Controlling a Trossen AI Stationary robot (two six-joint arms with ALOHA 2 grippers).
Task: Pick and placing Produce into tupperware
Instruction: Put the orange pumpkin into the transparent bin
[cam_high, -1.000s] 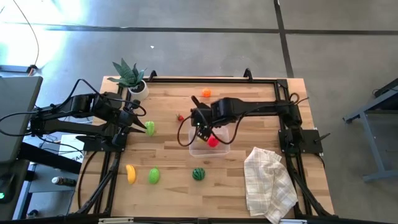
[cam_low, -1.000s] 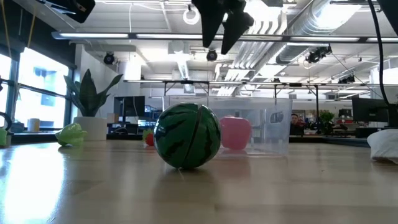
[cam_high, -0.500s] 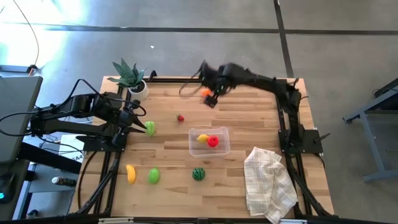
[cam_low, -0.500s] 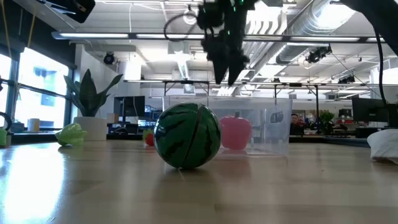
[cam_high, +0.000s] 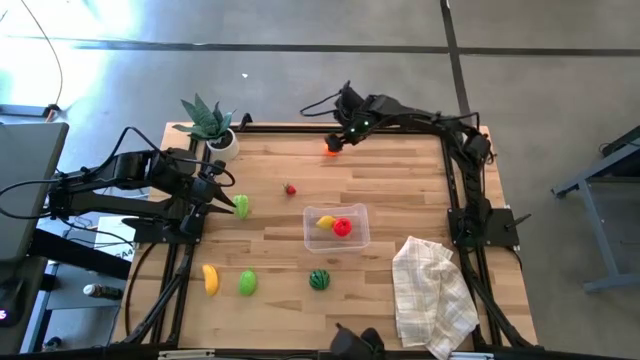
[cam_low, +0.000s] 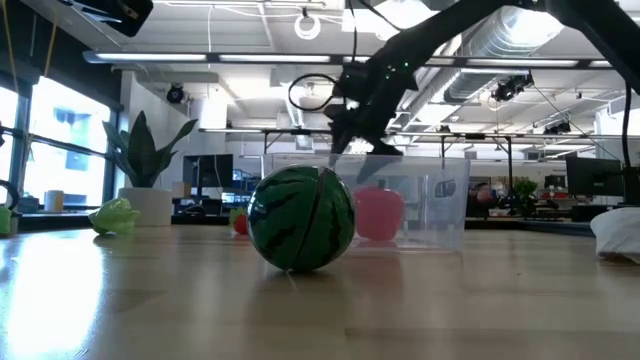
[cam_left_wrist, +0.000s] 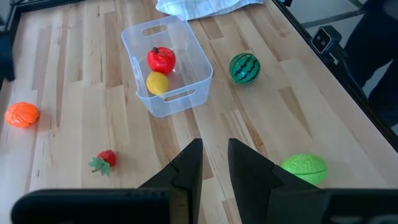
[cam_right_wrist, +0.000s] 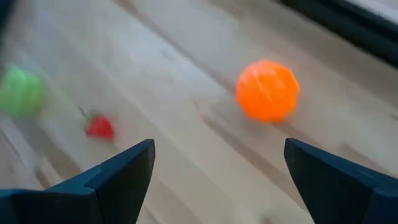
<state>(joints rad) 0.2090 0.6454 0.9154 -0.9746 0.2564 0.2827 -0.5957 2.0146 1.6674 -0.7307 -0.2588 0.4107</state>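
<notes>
Orange plastic draws the right claw (cam_high: 338, 140), which has swung from above the small clear rectangular plastic tupperware (cam_high: 358, 236) to the far edge of the pale wooden surface (cam_high: 400, 190), fingers spread wide and holding nothing, just short of the ribbed round toy orange (cam_high: 331, 149). The tub holds 2 pieces, a yellow lemon (cam_high: 325, 222) and a red apple (cam_high: 343, 227), so that delivery looks complete and the orange appears to be the next pick. A tiny red strawberry (cam_high: 290, 188) lies between orange and tub. Near the front edge wait a yellow banana (cam_high: 210, 278), a green lumpy piece (cam_high: 247, 282) and a striped green watermelon (cam_high: 319, 279). The left claw (cam_high: 232, 203) has not moved, its fingers narrowly parted, empty, beside another green piece (cam_high: 242, 206).
</notes>
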